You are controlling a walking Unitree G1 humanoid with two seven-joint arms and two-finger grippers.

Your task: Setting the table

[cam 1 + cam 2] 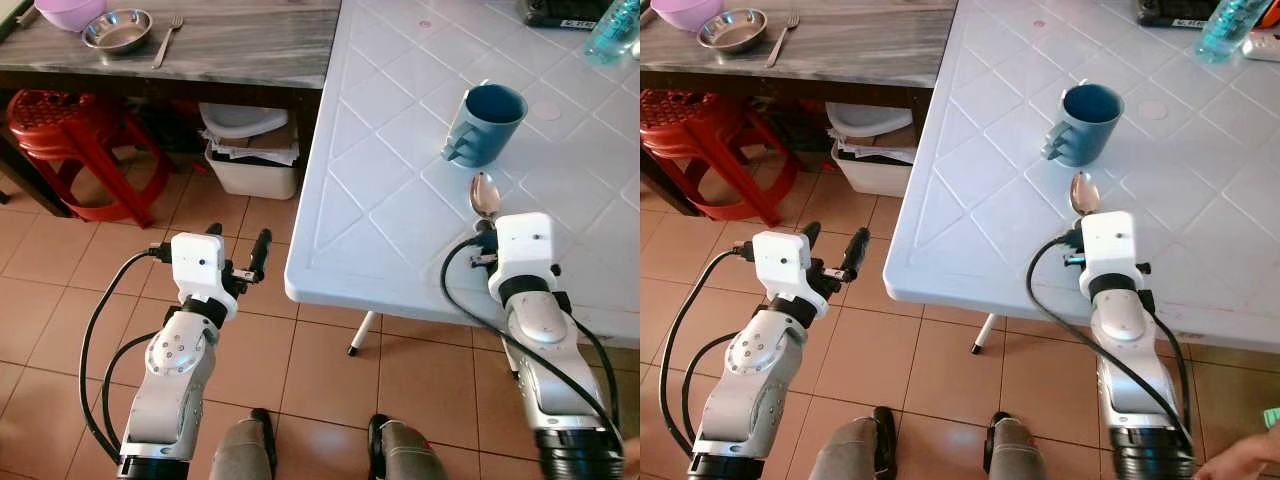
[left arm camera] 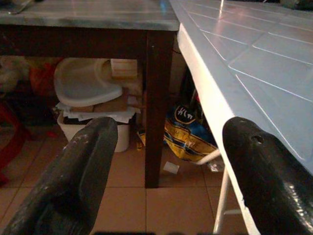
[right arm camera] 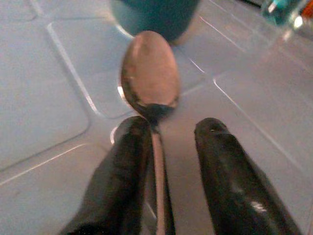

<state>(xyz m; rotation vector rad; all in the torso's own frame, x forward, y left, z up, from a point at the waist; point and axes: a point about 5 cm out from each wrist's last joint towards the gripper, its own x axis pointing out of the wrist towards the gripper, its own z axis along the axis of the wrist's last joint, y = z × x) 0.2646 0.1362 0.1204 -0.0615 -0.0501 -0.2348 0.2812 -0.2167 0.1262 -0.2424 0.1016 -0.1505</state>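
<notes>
Head stereo pair looks steeply down, sharing the white worktop's (image 1: 400,190) near corner. Wrist cameras sit close, facing along each end effector's fingers (image 2: 73,181).

A home dining corner: terracotta floor tiles (image 1: 60,270), white plastic table (image 1: 400,170) beside a wooden side table (image 1: 230,45) bearing bowls and fork, red plastic stool (image 1: 60,130), storage bin (image 1: 250,165) beneath.

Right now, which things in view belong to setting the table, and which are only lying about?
For the job:
spoon, between the right gripper's parted fingers
blue mug
white table
steel bowl and fork on the wooden side table

Lying about:
red stools
white bin of papers
plastic bottle
</notes>
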